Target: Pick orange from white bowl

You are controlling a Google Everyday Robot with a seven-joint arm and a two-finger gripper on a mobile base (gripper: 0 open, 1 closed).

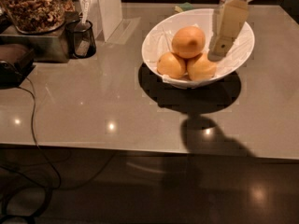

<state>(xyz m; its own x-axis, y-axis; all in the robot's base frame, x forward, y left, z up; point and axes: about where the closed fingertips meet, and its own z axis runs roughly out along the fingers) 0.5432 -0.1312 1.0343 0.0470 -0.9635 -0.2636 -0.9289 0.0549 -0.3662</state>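
The white bowl (153,40) stands on the grey table, right of centre. It holds three oranges. The orange (188,41), the largest and deepest in colour, rests on top of two smaller, yellower ones (171,65) (201,67). My gripper (219,48) comes down from the top right, with its beige tip above the bowl, just right of the orange in the view. It is still well above the orange and does not hold it.
A glass jar of nuts (32,6) stands on a metal box (44,50) at the back left, next to a black cup (80,38) and a white box (108,8). A dark device (14,62) with a cable (33,120) lies at the left. The table's front edge (140,149) runs across the view.
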